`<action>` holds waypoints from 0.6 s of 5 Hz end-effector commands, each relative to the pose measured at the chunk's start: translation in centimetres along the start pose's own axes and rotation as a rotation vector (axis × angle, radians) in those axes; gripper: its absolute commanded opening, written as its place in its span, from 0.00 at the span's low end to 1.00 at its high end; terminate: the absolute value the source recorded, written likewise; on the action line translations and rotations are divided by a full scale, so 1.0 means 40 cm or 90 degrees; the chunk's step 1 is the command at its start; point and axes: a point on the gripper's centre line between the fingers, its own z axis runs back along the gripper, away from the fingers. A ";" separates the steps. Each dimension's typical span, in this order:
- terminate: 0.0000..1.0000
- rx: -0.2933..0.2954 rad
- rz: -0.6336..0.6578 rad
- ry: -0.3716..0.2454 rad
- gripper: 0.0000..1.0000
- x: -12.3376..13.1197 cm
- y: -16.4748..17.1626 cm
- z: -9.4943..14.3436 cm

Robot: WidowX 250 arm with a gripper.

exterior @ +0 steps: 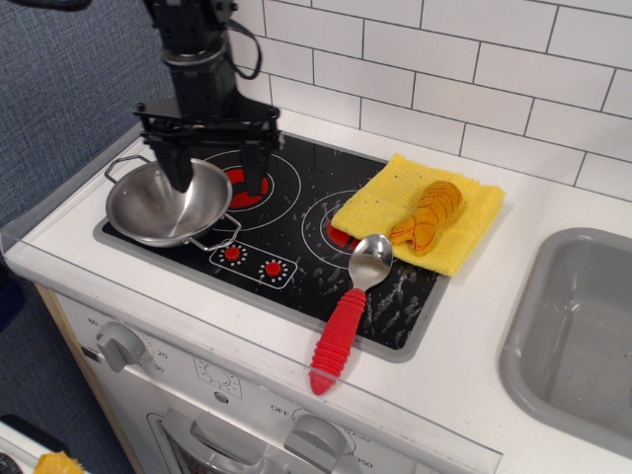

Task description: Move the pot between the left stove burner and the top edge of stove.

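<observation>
The shiny steel pot (163, 204) with two wire loop handles sits on the front left corner of the black stove (286, 232). The left stove burner (247, 181) shows its red disc just right of the pot, partly covered by it. My gripper (217, 170) hangs open over the pot's far right rim, one finger (181, 168) inside the bowl and the other finger (255, 170) outside over the burner. The strip of stove between the burner and the top edge is partly hidden behind the gripper.
A red-handled metal spoon (346, 311) lies at the stove's front right. A yellow cloth (420, 212) with an orange toy (428, 214) covers part of the right burner. A grey sink (578, 326) is at the right. A tiled wall stands behind.
</observation>
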 end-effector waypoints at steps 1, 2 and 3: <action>0.00 0.008 0.030 -0.026 1.00 0.023 0.024 -0.037; 0.00 -0.003 0.035 -0.024 1.00 0.024 0.010 -0.062; 0.00 -0.005 0.031 -0.016 1.00 0.020 0.000 -0.077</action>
